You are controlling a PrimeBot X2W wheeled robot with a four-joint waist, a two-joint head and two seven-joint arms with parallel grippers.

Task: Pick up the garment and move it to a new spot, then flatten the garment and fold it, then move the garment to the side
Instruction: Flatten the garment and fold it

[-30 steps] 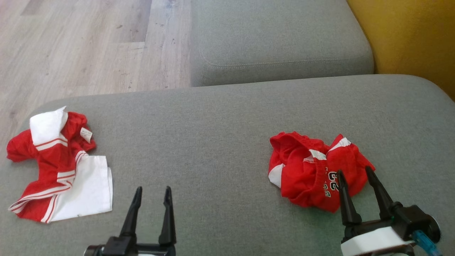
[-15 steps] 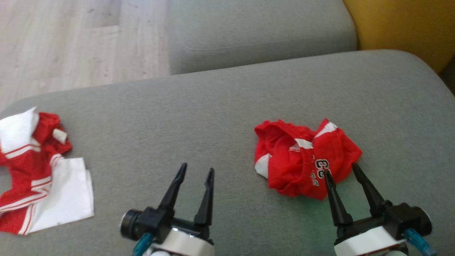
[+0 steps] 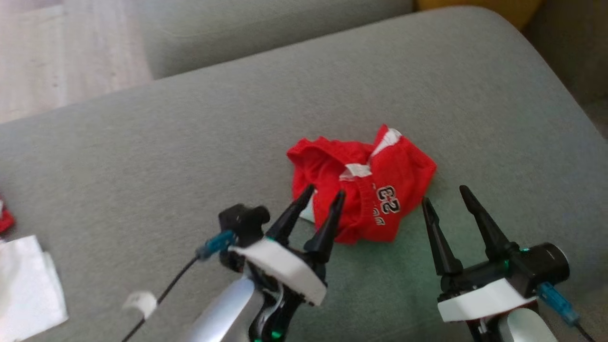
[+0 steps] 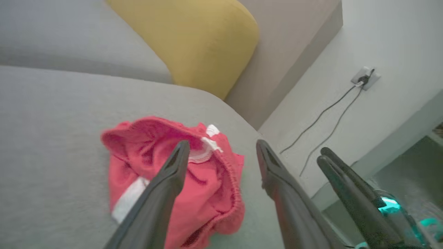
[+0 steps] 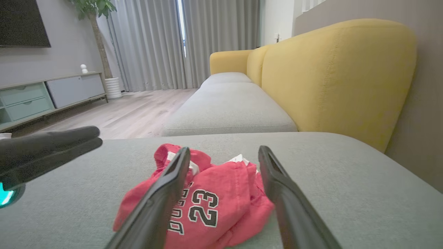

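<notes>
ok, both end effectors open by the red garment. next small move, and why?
The red garment lies crumpled and ungripped on the grey cushion. The left end effector hangs open over its near-left edge; the right end effector stands open just off its right side. So probably: lower the left one onto that edge and close.

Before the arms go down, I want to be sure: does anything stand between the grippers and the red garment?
Nothing visible does. The open left gripper has its tips at the garment's left edge. The open right gripper is just short of its right edge, with only bare cushion between them.
</notes>
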